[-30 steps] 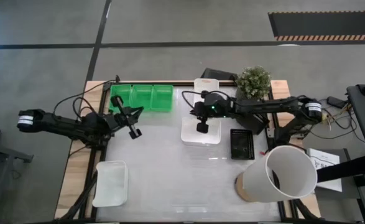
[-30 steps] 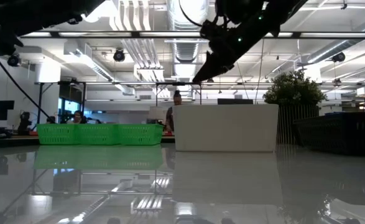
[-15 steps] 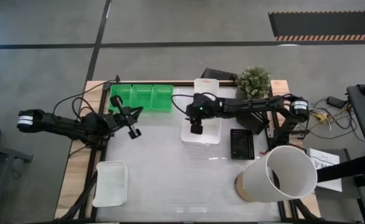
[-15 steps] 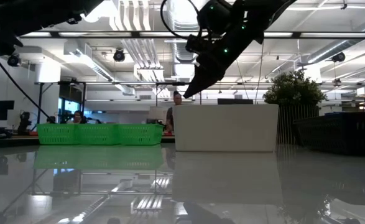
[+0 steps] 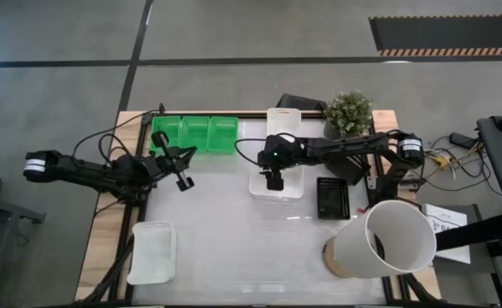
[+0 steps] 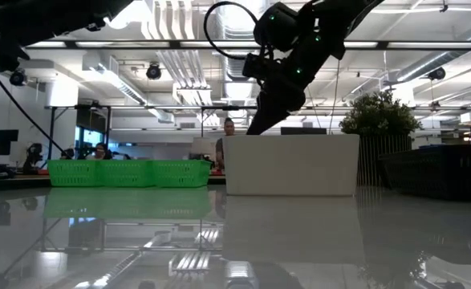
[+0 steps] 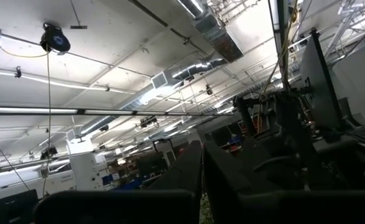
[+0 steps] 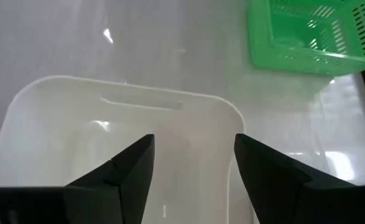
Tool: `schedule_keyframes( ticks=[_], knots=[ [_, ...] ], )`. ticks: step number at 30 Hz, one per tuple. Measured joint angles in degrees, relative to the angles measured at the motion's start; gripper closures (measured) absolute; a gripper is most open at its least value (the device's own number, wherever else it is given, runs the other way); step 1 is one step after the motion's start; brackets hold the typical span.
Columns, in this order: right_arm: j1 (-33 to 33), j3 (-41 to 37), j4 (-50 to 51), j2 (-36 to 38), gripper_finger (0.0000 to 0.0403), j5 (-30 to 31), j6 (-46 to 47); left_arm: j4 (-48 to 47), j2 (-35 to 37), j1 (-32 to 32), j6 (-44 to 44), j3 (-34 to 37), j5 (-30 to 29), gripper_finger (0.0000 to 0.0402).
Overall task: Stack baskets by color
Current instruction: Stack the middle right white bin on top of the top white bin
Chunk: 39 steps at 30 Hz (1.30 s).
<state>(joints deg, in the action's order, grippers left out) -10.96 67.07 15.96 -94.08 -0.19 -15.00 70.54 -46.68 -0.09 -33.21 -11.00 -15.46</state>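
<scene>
Right gripper (image 5: 274, 182) hovered over the white basket (image 5: 276, 182) at table centre, its fingers (image 8: 129, 167) spread wide with nothing between them, pointing down into the basket's open top. In the low view the gripper (image 6: 261, 127) hung just above the basket's (image 6: 291, 164) rim, not clearly touching.

That white basket sat upright, long axis running front to back of the table. A second white basket (image 5: 153, 251) lay well apart at the near left corner, long axis also front to back.

Green baskets (image 5: 195, 134) stood in a row at the far left edge, side by side and touching, the row running left to right; in the right wrist view a green basket (image 8: 309, 34) showed beyond the white one (image 8: 58, 124).

Black basket (image 5: 332, 198) sat just right of the centre white one, long axis front to back, near the white cylinder (image 5: 387, 239).

Left gripper (image 5: 183, 177) waited above the table's left side near the green row, fingers closed, holding nothing. Plant (image 5: 350, 113) stood at the far right.
</scene>
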Motion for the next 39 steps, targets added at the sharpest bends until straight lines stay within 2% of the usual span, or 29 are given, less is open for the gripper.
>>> schedule_keyframes(
  ticks=[13, 20, 26, 33, 39],
  knots=[
    [-0.6, -2.2, -6.4, 0.1, 0.0198, 3.3, -1.2, 0.1, 0.0, 0.0, 0.0, -0.2, 0.0, 0.0402],
    [-1.1, -7.1, -14.6, 0.0, 0.0198, 3.3, -2.3, 0.4, 0.0, 0.0, 0.0, -0.2, 0.0, 0.0402],
    [-1.1, -7.6, -18.4, -1.0, 0.0198, 3.8, -3.0, 1.0, 0.0, 0.0, 0.0, -0.2, 0.0, 0.0402],
    [-1.4, -5.6, -17.7, -6.3, 0.0198, 3.9, -4.6, 1.0, 0.0, 0.0, 0.0, -0.3, 0.0, 0.0402],
    [-1.3, -3.6, -16.6, -6.2, 0.0203, 3.9, -4.1, 1.0, 0.0, 0.0, 0.0, -0.3, 0.0, 0.0402]
  ],
)
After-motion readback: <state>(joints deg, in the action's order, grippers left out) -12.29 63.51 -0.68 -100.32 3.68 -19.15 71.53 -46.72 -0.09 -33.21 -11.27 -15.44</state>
